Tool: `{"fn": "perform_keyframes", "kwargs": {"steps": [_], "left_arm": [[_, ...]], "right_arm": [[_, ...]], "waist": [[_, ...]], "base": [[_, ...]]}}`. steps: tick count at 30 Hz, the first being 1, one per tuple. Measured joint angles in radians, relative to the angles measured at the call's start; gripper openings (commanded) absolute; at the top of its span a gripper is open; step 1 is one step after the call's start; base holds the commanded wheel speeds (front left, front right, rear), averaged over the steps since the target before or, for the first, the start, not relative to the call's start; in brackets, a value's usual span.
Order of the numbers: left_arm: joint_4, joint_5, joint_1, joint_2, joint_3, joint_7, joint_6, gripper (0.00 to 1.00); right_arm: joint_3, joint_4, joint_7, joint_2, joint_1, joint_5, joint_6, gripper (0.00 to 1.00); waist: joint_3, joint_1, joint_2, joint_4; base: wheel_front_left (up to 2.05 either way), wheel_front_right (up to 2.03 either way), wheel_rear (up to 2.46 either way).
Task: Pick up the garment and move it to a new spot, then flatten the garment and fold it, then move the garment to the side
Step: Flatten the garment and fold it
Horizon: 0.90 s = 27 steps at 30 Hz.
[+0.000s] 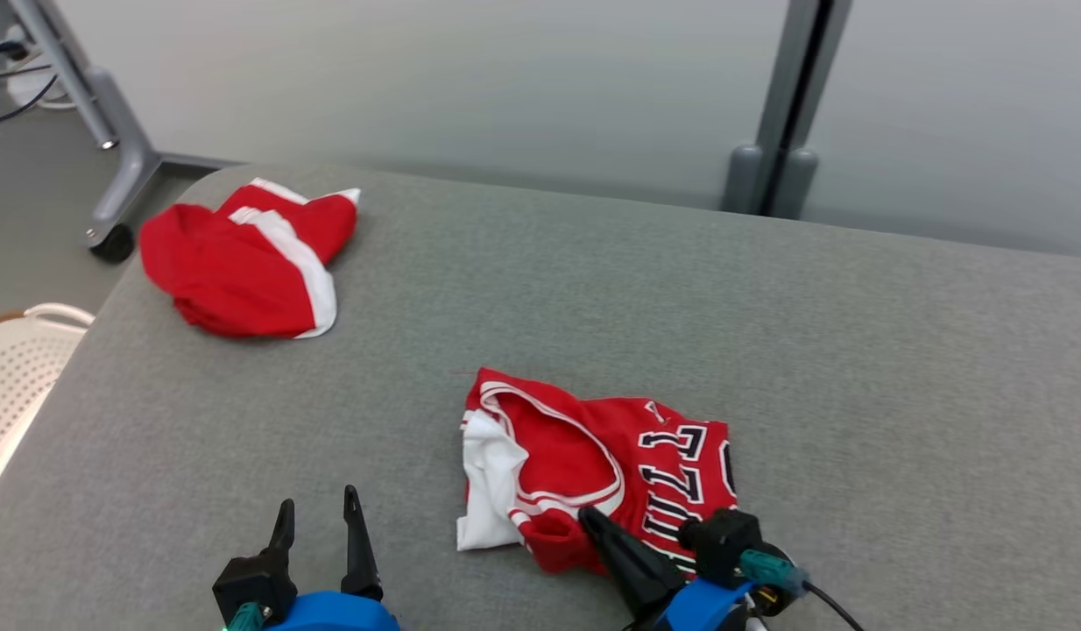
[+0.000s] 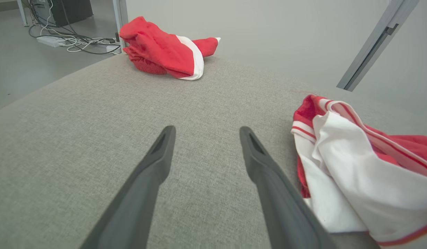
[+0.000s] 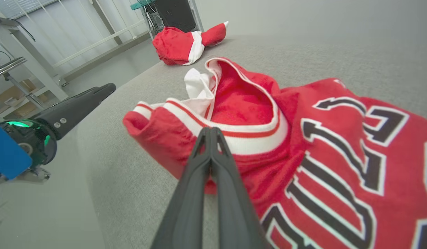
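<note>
Right pincer closed at the jersey's near edge, left one open and idle.
My right pincer (image 3: 210,130) has its fingers pressed together, tips at the jersey's (image 1: 593,456) near red fold, just under the striped trim. I can't tell if cloth is nipped. I'm probably taking an edge so it lifts without bunching further. My left pincer (image 1: 318,499), just left of the jersey, is spread wide and empty, low over the grey pad (image 1: 724,307), likely waiting for a second corner. The jersey lies crumpled, not yet flattened. Beyond it, far left and well apart, is another red-and-white garment (image 1: 243,263).
</note>
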Motion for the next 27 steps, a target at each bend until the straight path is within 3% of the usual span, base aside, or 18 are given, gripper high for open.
{"fn": "perform_keyframes", "kwargs": {"steps": [9,16,23,27], "left_arm": [[-0.017,-0.021,-0.026,0.000,-0.044,0.000,0.002,1.00],[-0.031,-0.043,-0.037,0.000,-0.071,0.000,0.012,1.00],[-0.062,-0.047,-0.058,0.000,-0.073,0.000,0.018,1.00],[-0.080,-0.040,-0.064,0.000,-0.058,0.000,0.017,1.00]], "right_arm": [[0.176,0.138,0.003,-0.001,-0.105,0.075,0.000,0.00],[0.305,0.205,0.050,-0.001,-0.160,0.152,0.000,0.00],[0.394,0.184,0.019,-0.001,-0.217,0.247,0.000,0.00],[0.312,0.159,0.002,-0.002,-0.229,0.261,0.000,0.00]], "waist": [[0.055,0.0000,0.0002,0.105],[0.094,0.0001,0.0002,0.148],[0.103,0.0001,0.0002,0.110],[0.093,0.0000,0.0002,0.063]], "base": [[0.00,0.00,0.00],[0.00,0.00,0.00],[0.00,0.00,0.00],[0.00,0.00,0.00]]}}
